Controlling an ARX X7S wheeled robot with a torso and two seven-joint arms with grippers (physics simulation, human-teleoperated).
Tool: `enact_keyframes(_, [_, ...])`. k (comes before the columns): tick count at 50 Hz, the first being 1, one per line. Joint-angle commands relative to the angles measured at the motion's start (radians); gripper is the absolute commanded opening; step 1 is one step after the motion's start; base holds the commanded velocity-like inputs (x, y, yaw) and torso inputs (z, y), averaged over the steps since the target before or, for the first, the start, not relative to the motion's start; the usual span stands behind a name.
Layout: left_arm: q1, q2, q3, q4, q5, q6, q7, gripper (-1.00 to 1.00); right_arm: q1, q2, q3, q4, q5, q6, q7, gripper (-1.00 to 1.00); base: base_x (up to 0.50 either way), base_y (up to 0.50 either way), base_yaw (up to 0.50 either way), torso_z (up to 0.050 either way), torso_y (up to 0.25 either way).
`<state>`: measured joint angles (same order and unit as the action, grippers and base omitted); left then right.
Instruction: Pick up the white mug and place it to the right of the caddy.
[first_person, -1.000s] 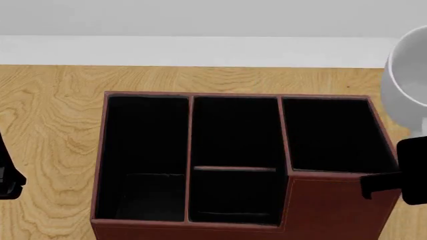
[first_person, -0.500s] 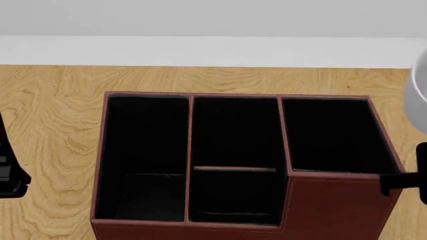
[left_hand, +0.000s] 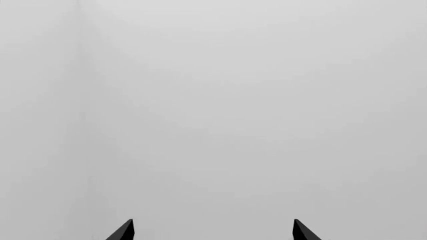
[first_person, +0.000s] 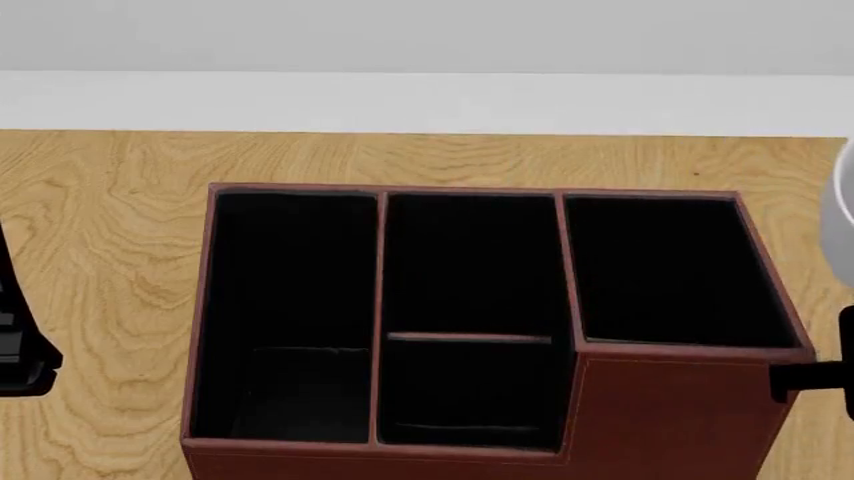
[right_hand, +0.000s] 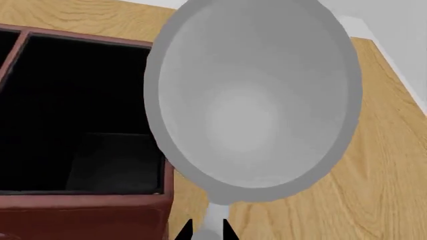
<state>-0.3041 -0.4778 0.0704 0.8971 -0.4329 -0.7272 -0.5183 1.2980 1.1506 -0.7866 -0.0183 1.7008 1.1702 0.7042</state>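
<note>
The white mug (right_hand: 253, 100) fills the right wrist view, its open mouth facing the camera, held above the wood just past the caddy's (right_hand: 80, 210) right end. My right gripper (right_hand: 207, 231) is shut on the mug's handle. In the head view only a sliver of the mug (first_person: 846, 205) shows at the right edge, beside the dark red-brown caddy (first_person: 667, 420) with its black compartments. A black part of the right arm (first_person: 814, 378) pokes in at that edge. My left gripper (left_hand: 212, 231) is open, its two tips against a plain grey background, nothing between them.
The caddy stands on a wooden table (first_person: 107, 220) with a white wall (first_person: 427, 100) behind. A dark part of the left arm (first_person: 16, 350) sits at the head view's left edge. Bare wood (right_hand: 373, 165) lies to the right of the caddy.
The right arm has carried the mug further right, so it has slid almost out of the head view. The left arm has barely moved.
</note>
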Motion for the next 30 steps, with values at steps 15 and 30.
enact_keyframes(15, [-0.004,-0.006,0.003,0.008,-0.010,-0.004,-0.012,1.00,-0.040,-0.012,-0.017,0.057,-0.093,-0.040,-0.059,-1.00,0.00,0.00,0.00,0.000,0.001])
enact_keyframes(30, [-0.019,-0.008,0.016,0.009,-0.013,-0.015,-0.020,1.00,-0.083,-0.010,-0.028,0.073,-0.113,-0.075,-0.092,-1.00,0.00,0.00,0.00,0.000,0.001])
